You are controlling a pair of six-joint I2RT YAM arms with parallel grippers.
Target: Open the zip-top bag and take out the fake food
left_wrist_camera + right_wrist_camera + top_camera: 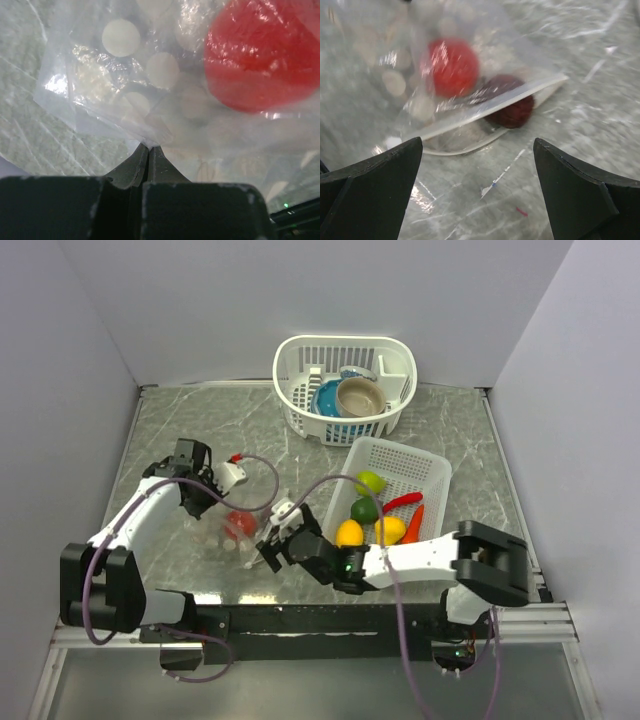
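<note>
The clear polka-dot zip-top bag (pixel 225 530) lies on the grey table at front left with its mouth open toward the right (pixel 485 117). A red fake fruit (pixel 240 524) sits inside it (pixel 260 55) (pixel 451 66). A dark red piece (pixel 512 102) lies at the bag's mouth. My left gripper (pixel 149 147) is shut on the bag's far edge (pixel 125 75). My right gripper (pixel 477 150) is open and empty, just in front of the bag's mouth (pixel 272 540). Lime, green, yellow, red and orange fake food (pixel 372 510) lies in a white basket.
A rectangular white lattice basket (pixel 425 472) stands right of centre. A round white basket (pixel 345 350) at the back holds a blue bowl (pixel 328 398) and a tan bowl (pixel 360 395). Walls close in the left, back and right.
</note>
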